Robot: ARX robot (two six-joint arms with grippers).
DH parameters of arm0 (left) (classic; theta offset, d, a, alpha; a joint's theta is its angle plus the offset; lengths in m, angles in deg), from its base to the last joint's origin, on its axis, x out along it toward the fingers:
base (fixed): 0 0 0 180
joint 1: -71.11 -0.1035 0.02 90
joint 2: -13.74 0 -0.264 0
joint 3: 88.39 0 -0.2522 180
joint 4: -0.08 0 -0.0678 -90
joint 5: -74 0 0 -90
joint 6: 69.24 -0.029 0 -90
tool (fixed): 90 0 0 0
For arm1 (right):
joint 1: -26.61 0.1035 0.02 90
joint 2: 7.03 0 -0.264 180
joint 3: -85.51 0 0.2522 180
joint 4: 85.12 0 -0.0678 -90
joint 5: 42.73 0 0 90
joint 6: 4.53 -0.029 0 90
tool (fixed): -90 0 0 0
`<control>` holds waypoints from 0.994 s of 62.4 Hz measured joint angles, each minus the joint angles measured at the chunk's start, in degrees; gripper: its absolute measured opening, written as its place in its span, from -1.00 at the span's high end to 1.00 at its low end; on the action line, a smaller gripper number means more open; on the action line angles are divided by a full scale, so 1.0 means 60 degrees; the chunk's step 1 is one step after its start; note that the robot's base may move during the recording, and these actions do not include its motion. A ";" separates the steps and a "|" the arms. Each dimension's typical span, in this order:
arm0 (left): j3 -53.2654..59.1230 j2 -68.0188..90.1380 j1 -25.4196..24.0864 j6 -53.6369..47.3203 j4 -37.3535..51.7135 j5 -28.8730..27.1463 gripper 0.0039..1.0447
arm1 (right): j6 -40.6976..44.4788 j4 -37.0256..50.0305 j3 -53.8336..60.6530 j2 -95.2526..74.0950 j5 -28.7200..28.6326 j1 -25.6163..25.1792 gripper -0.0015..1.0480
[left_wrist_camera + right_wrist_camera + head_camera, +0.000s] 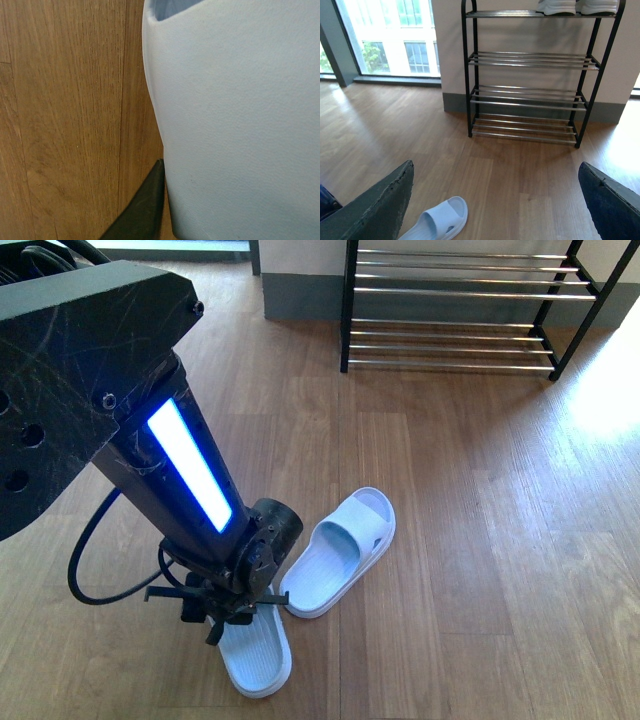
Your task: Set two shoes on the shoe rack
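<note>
Shoes (575, 6) atop the shoe rack (530, 75) show only cropped white soles, in the right wrist view alone. Right gripper (495, 167) gapes wide. Whether the left gripper (215, 608), down at a slide sandal (258, 662), holds it cannot be told.

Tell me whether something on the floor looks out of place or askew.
Yes, the pair is splayed. The far sandal lies diagonally, and its heel end seems to touch the near sandal. The left gripper is down at the near sandal.
</note>
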 joint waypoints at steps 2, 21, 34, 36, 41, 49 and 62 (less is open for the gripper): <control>0.0000 0.0011 -0.0015 0.0000 0.0000 -0.0004 0.75 | 0.0000 0.0000 0.0000 0.0000 0.0000 0.0000 -0.82; 0.0452 -0.0189 -0.0077 -0.0503 0.0554 0.0109 0.97 | 0.0000 0.0000 0.0000 0.0000 0.0000 0.0000 -0.82; 0.2091 -0.2131 -0.0361 -0.2124 0.1876 0.0255 0.97 | 0.0000 0.0000 0.0000 0.0000 0.0000 0.0000 -0.82; 0.2390 -0.2601 -0.0426 -0.2390 0.2073 0.0262 0.97 | 0.0000 0.0000 0.0000 0.0000 0.0000 0.0000 -0.82; 0.3752 -0.4601 -0.0743 -0.3282 0.2922 0.0441 0.97 | 0.0000 0.0000 0.0000 0.0000 0.0000 0.0000 -0.82; 0.5836 -0.7395 -0.1268 -0.4299 0.3763 0.0838 0.97 | 0.0000 0.0000 0.0000 0.0000 0.0000 0.0000 -0.82; 0.9894 -1.3817 -0.2186 -0.4798 0.3723 0.1617 0.97 | 0.0000 0.0000 0.0000 0.0000 0.0000 0.0000 -0.82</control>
